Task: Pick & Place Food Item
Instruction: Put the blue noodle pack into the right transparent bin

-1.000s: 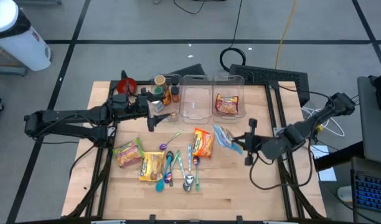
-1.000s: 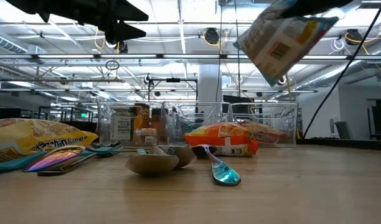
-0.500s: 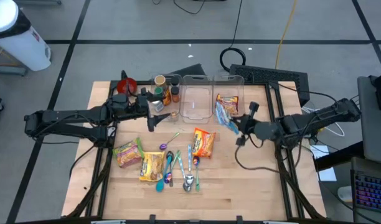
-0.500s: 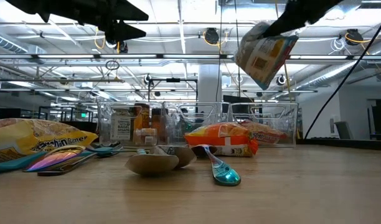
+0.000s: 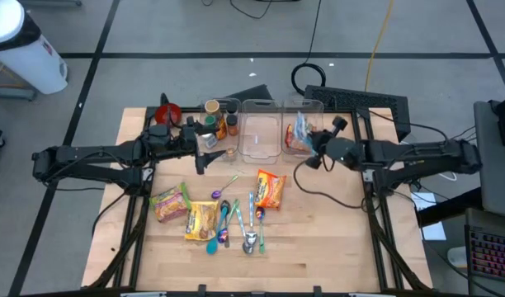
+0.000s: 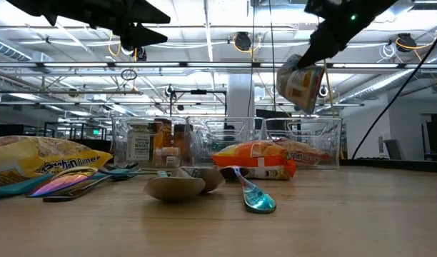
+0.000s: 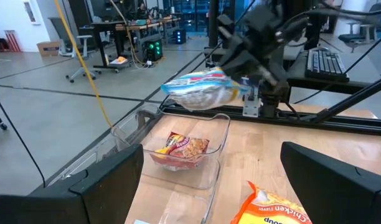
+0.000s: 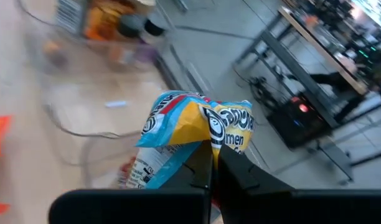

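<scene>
My right gripper [image 5: 313,151] is shut on a blue-and-yellow ramen packet [image 5: 299,130], held above the right clear bin [image 5: 317,106] at the table's far side. The packet also shows in the low view [image 6: 300,82], the left wrist view [image 7: 203,90] and the right wrist view [image 8: 190,134]. A red-orange noodle packet [image 7: 181,147] lies flat on that bin's floor. My left gripper [image 5: 201,147] waits open and empty near the jars at the far left. My right gripper pinches one end of the ramen packet [image 8: 206,148] between its two fingers. The fingers come from the table's right side, slanting a little down. The packet is lifted clear, tilted, and hangs over the right bin [image 7: 218,127] without touching it.
An empty clear bin [image 5: 259,132] and a bin of jars [image 5: 219,122] stand left of the right bin, with a red bowl [image 5: 167,111] beyond. An orange chicken noodle packet [image 5: 269,188], a yellow packet, a green-and-pink packet and several spoons [image 5: 236,223] lie mid-table.
My right gripper has carried the ramen packet from the table's right middle toward the far edge, until it is above the right bin. It has turned on the way, and the packet has swung round with it, staying clear of the table.
</scene>
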Controlling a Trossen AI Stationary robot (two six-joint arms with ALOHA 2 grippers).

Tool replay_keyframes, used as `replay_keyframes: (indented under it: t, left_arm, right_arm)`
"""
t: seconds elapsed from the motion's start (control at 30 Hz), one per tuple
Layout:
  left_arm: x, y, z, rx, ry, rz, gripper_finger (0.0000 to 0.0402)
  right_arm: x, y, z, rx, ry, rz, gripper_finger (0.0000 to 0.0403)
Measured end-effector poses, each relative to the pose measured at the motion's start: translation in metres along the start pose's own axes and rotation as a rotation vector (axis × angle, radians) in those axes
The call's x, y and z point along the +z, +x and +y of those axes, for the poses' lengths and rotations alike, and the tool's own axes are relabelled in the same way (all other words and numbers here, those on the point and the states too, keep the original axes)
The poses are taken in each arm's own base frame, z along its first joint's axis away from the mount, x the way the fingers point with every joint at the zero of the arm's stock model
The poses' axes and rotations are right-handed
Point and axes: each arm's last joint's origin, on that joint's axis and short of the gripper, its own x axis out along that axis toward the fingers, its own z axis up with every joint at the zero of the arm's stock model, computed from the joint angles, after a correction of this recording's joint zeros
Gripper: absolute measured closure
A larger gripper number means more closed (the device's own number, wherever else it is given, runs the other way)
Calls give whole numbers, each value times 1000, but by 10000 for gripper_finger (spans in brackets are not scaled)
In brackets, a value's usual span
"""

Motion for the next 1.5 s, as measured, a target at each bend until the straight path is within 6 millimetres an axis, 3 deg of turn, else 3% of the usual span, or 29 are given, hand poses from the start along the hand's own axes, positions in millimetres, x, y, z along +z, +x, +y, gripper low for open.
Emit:
replay_keyframes:
  t: [0.33, 0.57, 1.0, 1.2, 1.5]
  left_arm:
    - [0, 0, 0, 0, 0, 0, 14]
    - [0, 0, 0, 0, 0, 0, 14]
    - [0, 0, 0, 0, 14, 0, 14]
    - [0, 0, 0, 0, 14, 0, 14]
    - [0, 0, 0, 0, 11, 0, 14]
  right_arm:
    - [-7, 45, -15, -15, 3, 105, 403]
    - [-8, 82, -20, -78, -89, 108, 403]
    - [-45, 143, -22, -73, -107, 306, 403]
    - [-56, 157, -14, -39, -123, 356, 403]
    - [-60, 161, -12, -38, -101, 373, 399]
